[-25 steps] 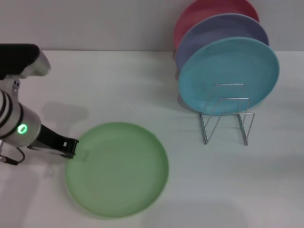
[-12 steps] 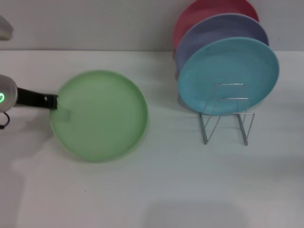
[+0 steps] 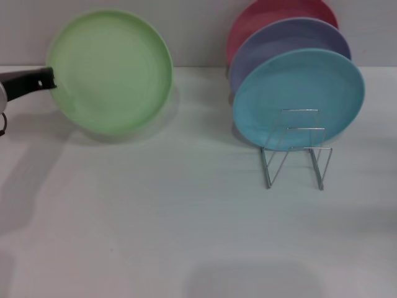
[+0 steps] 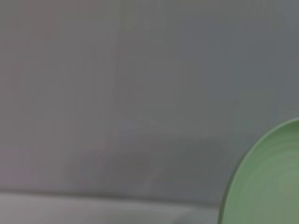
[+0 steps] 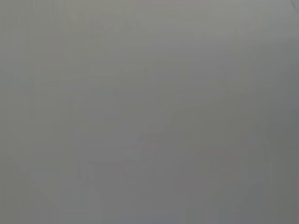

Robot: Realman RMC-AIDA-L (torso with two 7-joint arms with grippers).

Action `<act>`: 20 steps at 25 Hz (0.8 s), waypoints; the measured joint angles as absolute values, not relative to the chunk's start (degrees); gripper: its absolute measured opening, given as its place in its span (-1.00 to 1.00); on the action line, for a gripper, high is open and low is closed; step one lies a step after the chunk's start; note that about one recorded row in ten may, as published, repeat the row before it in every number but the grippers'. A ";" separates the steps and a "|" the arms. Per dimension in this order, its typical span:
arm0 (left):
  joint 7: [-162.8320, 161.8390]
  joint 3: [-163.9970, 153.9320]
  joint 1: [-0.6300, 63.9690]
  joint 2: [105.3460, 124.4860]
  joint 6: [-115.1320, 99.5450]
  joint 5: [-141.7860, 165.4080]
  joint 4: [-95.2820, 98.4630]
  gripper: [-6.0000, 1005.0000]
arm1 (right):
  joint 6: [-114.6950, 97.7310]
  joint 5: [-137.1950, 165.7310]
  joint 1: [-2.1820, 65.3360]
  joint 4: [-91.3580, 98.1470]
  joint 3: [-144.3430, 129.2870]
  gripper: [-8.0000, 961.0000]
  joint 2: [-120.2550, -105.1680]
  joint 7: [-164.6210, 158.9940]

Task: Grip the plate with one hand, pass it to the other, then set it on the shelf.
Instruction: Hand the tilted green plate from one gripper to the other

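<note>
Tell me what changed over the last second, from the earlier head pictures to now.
The left end effector, clamped on the rim of the round matte light green plate, lifted it off the white table and carried it up and back, so it now hangs tilted before the wall. The silver wire shelf, with the turquoise-blue plate, lavender plate and pink plate, stayed put.

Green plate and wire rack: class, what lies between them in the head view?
Only bare white table; nothing stands between the green plate, held by the left pincer, and the rack.
</note>
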State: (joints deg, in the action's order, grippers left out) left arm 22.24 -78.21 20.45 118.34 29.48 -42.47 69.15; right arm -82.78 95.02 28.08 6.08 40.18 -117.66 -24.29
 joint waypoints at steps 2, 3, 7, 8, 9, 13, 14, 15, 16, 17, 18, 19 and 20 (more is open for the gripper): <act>25.45 -79.87 19.02 118.31 24.31 -46.86 68.63 -0.94 | -83.08 95.31 27.98 6.17 40.10 0.46 -118.20 -24.28; 27.93 -81.46 17.89 118.30 20.62 -49.72 68.44 -0.94 | -83.08 95.31 27.98 6.17 40.10 0.46 -118.20 -24.28; 31.32 -91.49 12.86 118.23 5.73 -55.71 68.66 -0.94 | -83.86 95.67 27.42 6.11 38.44 0.46 -118.73 -24.26; 31.20 -93.72 11.91 118.23 2.64 -55.90 68.71 -0.94 | -84.12 95.69 27.23 6.00 37.80 0.46 -118.77 -24.26; 31.20 -93.72 11.91 118.23 2.64 -55.90 68.71 -0.94 | -84.38 95.69 27.04 5.96 37.32 0.46 -118.79 -24.25; 29.27 -107.92 8.35 118.21 -20.25 -55.67 66.22 -0.94 | -85.21 95.71 26.46 5.70 36.35 0.46 -118.83 -24.25; 28.07 -111.32 8.17 118.20 -26.57 -55.35 64.34 -0.94 | -85.33 95.71 26.35 5.70 36.26 0.46 -118.83 -24.25; 28.07 -111.32 8.17 118.20 -26.57 -55.35 64.34 -0.94 | -85.33 95.71 26.35 5.70 36.26 0.46 -118.83 -24.25; 26.71 -114.01 8.29 118.14 -31.46 -54.95 62.18 -0.94 | -85.41 95.71 26.20 5.69 36.08 0.46 -118.83 -24.26; 23.17 -117.76 8.62 118.09 -38.99 -53.44 58.48 -0.94 | -85.63 95.71 25.83 5.65 35.16 0.46 -118.83 -24.45; 23.17 -117.76 8.62 118.09 -38.99 -53.44 58.48 -0.94 | -85.63 95.71 25.83 5.65 35.16 0.46 -118.83 -24.45; 17.24 -120.82 9.08 118.12 -46.29 -50.82 53.75 -0.94 | -85.84 95.71 25.65 5.62 34.55 0.46 -118.83 -24.60; 17.24 -120.82 9.08 118.12 -46.29 -50.82 53.75 -0.94 | -86.24 95.71 25.43 5.53 33.84 0.46 -118.83 -24.75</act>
